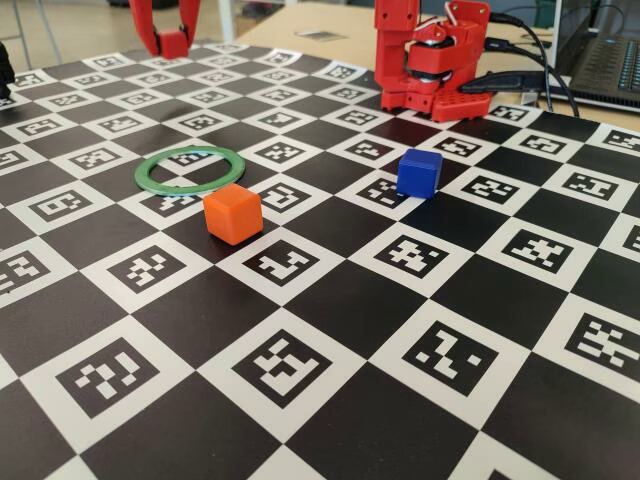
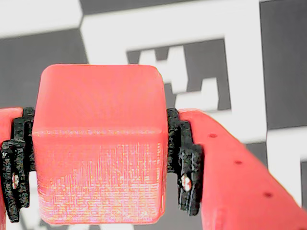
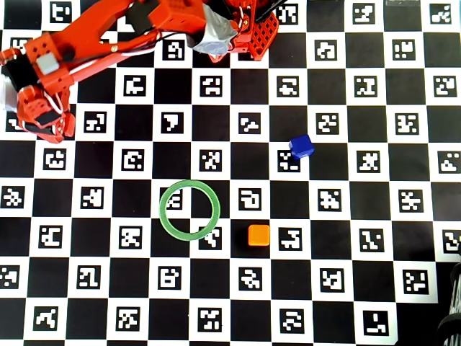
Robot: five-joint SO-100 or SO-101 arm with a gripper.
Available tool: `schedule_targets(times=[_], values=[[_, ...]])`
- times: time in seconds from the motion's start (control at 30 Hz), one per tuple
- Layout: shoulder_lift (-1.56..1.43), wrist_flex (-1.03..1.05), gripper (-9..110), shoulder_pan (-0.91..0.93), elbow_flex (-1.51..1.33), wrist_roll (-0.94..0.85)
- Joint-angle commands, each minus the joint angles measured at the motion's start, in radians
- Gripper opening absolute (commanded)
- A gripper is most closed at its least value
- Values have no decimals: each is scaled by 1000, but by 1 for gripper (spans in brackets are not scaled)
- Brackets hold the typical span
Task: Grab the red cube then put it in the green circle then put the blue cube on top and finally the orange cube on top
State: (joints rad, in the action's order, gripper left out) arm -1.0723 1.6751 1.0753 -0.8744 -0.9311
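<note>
In the wrist view the red cube (image 2: pixel 100 143) fills the frame, clamped between the black pads (image 2: pixel 184 163) of my gripper (image 2: pixel 100 165), which is shut on it above the board. The fixed view shows the gripper (image 1: pixel 172 45) at the far left back, holding the red cube (image 1: pixel 173 43). The overhead view puts the gripper (image 3: pixel 43 121) at the left edge, up and left of the green circle (image 3: pixel 163 210). The green circle (image 1: pixel 140 173) lies flat with nothing inside it. The orange cube (image 1: pixel 233 213) (image 3: pixel 258 236) sits just beside it. The blue cube (image 1: pixel 418 172) (image 3: pixel 301 146) stands further right.
A black-and-white marker board (image 1: pixel 330 400) covers the table. The arm's red base (image 1: pixel 430 60) stands at the back, with cables and a laptop (image 1: pixel 610 60) behind it at the right. The arm (image 3: pixel 108 36) stretches across the top left in the overhead view.
</note>
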Motion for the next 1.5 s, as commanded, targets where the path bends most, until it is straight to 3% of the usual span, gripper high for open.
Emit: schedule_targets(times=[0.0,0.47,0.9,1.47], values=[[-216,78,7,-55,15,25],[-388,147,7,-371,-144,209],[-347,129,8,-706,-189,387],[-78,-55,7,-738,-160,499]])
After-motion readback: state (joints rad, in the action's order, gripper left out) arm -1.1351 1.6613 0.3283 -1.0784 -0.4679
